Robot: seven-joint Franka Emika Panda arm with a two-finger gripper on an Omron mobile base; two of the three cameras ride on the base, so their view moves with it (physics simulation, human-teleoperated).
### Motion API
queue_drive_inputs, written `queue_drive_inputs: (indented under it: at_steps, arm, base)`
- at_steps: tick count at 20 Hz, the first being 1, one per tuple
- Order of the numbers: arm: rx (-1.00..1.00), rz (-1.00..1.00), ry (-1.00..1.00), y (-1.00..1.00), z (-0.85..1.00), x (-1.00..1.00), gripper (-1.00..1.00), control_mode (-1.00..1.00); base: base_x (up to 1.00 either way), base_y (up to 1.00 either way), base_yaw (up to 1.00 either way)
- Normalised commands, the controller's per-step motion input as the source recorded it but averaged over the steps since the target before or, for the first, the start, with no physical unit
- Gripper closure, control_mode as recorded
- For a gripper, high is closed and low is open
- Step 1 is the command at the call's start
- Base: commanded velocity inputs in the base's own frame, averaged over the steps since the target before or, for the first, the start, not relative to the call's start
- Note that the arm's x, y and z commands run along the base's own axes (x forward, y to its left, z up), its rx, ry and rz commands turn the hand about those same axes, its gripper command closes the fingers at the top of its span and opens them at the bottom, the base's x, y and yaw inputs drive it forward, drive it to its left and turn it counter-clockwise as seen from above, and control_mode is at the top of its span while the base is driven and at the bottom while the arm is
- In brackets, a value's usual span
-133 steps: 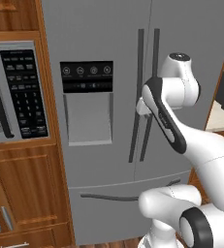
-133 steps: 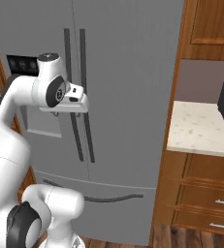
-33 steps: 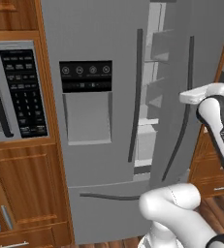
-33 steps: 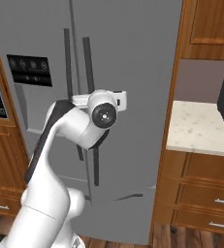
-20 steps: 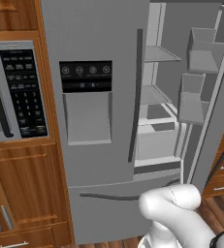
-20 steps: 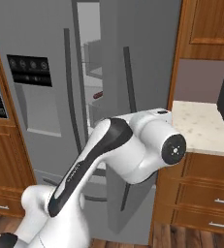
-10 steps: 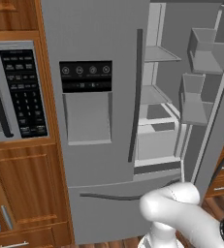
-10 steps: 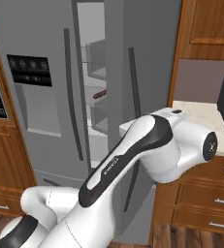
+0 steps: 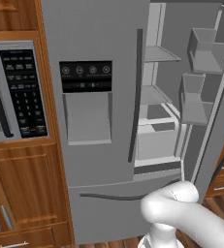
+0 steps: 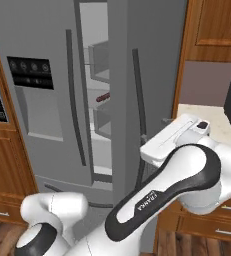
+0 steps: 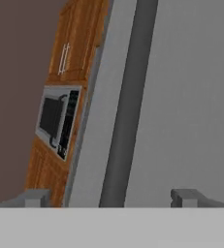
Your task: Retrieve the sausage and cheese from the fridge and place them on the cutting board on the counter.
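The fridge [image 9: 99, 121] has its right door [image 10: 147, 100] swung open; the gripper [image 11: 111, 196] is spread wide around the door's dark handle [image 11: 128, 101], gripping nothing.

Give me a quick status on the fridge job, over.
Hand open, holding nothing, its tips either side of the door handle. Fridge right door swung open; sausage on a shelf inside. Cheese not spotted yet. Nothing blocking the opening.
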Motion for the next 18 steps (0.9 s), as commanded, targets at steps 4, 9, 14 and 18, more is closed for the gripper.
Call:
queue_drive_inputs:
  at_steps: [4, 9, 14, 18]
  arm:
    - [-0.09, -0.05, -0.25, 0.58, 0.18, -0.82, -1.0, -1.0]
    - [-0.28, -0.38, -0.03, 0.82, 0.0, -0.25, -1.0, -1.0]
    - [-0.27, -0.41, 0.06, 0.84, -0.14, -0.09, -1.0, -1.0]
    - [-0.14, -0.4, 0.0, 0.79, 0.0, -0.16, -1.0, -1.0]
  base:
    - [0.0, 0.0, 0.0]
    - [0.0, 0.0, 0.0]
    - [0.0, 0.0, 0.0]
    - [0.0, 0.0, 0.0]
